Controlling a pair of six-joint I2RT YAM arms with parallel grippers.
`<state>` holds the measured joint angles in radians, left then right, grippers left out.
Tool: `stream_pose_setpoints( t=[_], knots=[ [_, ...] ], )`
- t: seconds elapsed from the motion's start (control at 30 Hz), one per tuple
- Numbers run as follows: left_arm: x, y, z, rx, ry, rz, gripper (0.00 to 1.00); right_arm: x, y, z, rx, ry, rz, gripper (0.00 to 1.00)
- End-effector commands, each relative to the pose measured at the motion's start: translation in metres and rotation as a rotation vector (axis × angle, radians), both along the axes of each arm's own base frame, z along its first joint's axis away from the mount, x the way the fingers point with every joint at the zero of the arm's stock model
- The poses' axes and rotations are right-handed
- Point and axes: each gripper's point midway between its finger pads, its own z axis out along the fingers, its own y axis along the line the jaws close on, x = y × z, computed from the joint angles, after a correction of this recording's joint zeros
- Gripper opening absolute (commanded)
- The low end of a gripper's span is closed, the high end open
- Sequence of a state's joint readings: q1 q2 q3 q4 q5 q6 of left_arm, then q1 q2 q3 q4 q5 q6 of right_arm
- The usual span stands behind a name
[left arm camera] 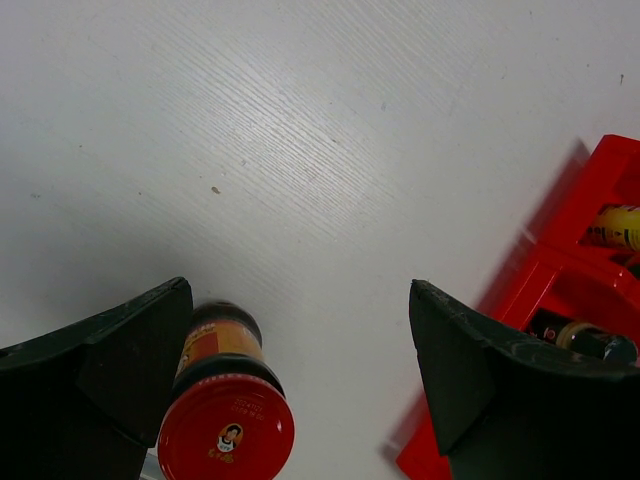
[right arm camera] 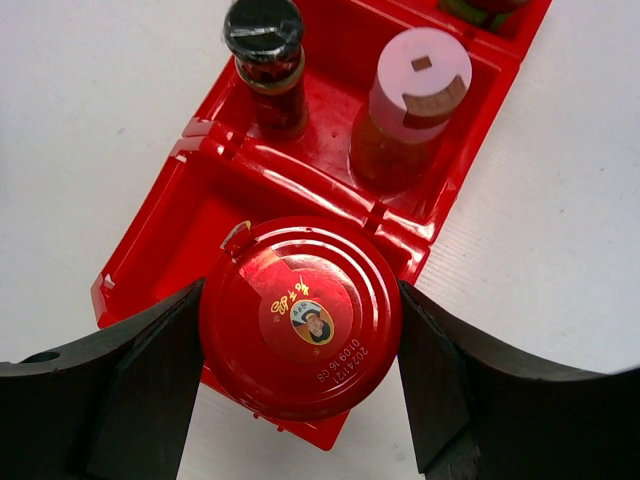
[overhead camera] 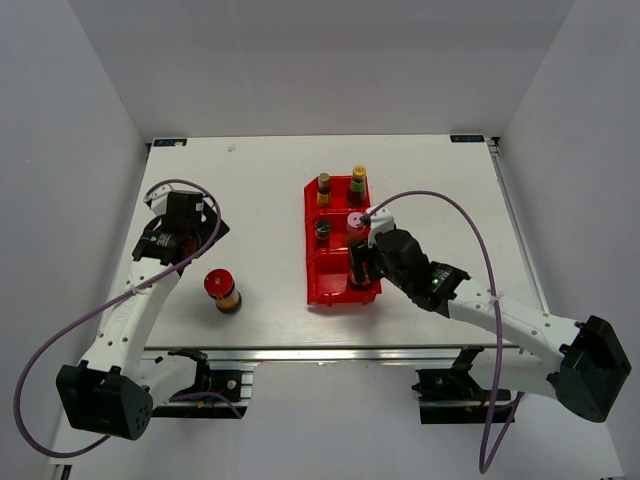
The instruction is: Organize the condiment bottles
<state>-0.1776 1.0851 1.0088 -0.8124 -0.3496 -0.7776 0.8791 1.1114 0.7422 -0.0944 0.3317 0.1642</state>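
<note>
My right gripper (right arm camera: 300, 298) is shut on a squat dark jar with a wide red lid (right arm camera: 300, 318) and holds it over the near compartment of the red tray (right arm camera: 150, 250); in the top view the gripper (overhead camera: 362, 264) covers that jar. A dark-capped bottle (right arm camera: 265, 60) and a pink-capped bottle (right arm camera: 415, 100) stand in the middle compartment. A yellow-capped green bottle (overhead camera: 358, 182) and a small dark bottle (overhead camera: 324, 186) stand in the far compartment. A second red-lidded jar (overhead camera: 221, 288) stands on the table. My left gripper (left arm camera: 300, 292) is open above the table, and this jar (left arm camera: 225, 425) is beside its left finger.
The red tray (overhead camera: 318, 290) lies right of the table's centre. White walls close the table on three sides. The table's near edge has a metal rail (overhead camera: 330, 352). Purple cables loop over both arms.
</note>
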Motion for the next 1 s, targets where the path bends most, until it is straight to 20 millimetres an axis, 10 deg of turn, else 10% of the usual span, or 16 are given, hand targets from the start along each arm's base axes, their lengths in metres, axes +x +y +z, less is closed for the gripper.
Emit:
stream_pose_setpoints(
  t=[0.0,0.6,0.97],
  knots=[
    [0.001,0.0,0.004,-0.007,-0.017,-0.011,0.98,0.016,0.012,0.038,0.147,-0.099,-0.031,0.47],
    [-0.004,-0.007,-0.009,-0.022,0.041,-0.05,0.98,0.017,0.012,0.007,0.098,-0.037,-0.044,0.89],
    [-0.02,-0.008,-0.001,-0.008,0.095,-0.096,0.98,0.013,0.001,0.058,0.216,-0.162,-0.056,0.89]
  ],
)
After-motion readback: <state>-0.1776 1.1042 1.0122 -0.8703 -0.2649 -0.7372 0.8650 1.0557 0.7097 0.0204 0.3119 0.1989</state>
